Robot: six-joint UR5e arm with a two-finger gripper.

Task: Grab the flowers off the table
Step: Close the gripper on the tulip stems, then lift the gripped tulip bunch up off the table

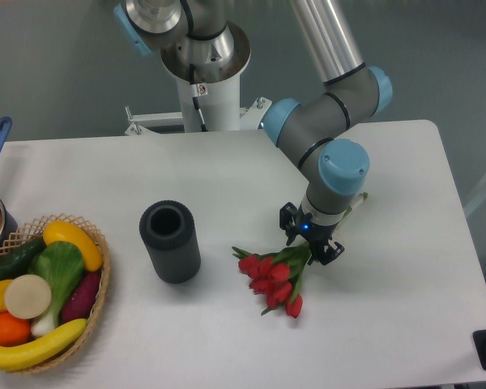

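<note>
My fingers [311, 241] on the flowers [274, 277].
They are still open around the green stems; the red buds lie on the white tabletop [389, 324].

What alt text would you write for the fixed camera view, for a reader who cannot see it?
A robot arm's gripper is lowered over the stems of a bunch of red tulips lying on a white table. A dark cylinder stands to the left, and a wicker basket of fruit and vegetables sits at the left edge.
</note>
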